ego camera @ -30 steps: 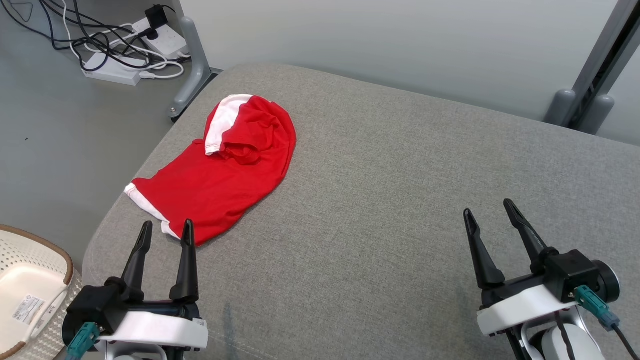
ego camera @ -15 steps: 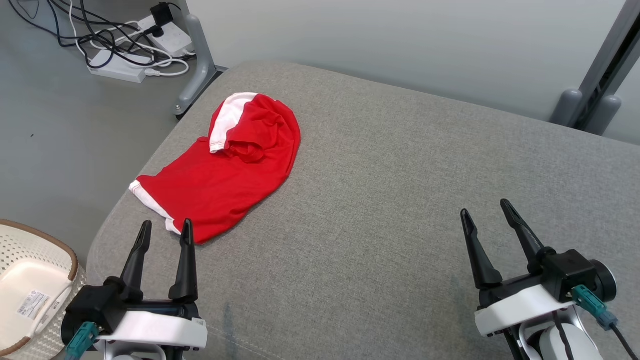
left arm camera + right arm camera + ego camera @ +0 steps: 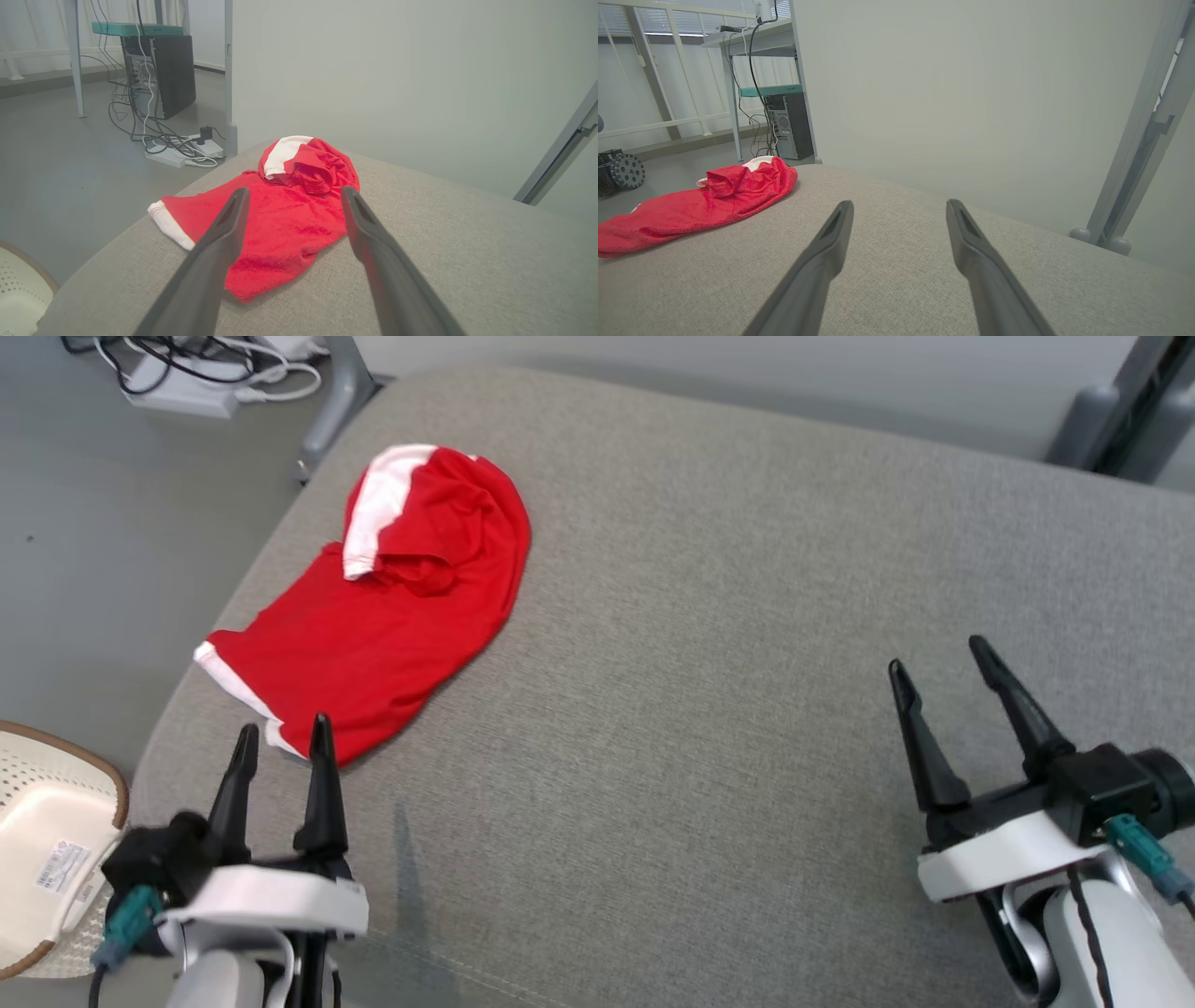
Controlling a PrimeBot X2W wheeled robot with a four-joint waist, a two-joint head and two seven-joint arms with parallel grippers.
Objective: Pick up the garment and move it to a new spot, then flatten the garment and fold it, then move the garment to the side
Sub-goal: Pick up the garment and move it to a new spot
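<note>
Garment (image 3: pixel 392 607) crumpled near cushion (image 3: pixel 700 663) left edge, just beyond left gripper (image 3: pixel 284 728). Left gripper, right gripper (image 3: pixel 936 653): fingers spread wide, empty. Risk: shallow pinch slips; sideways push sends garment off edge.

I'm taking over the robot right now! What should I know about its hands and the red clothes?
The left hand is open and empty, pointing at the near, white-trimmed edge of the garment.
The right hand is open and empty, over bare cushion, far from the garment.
The garment lies crumpled on the cushion's left side, close to its edge.
Done: nothing yet.
Left: pick it up, move it, flatten, fold, set aside.
</note>
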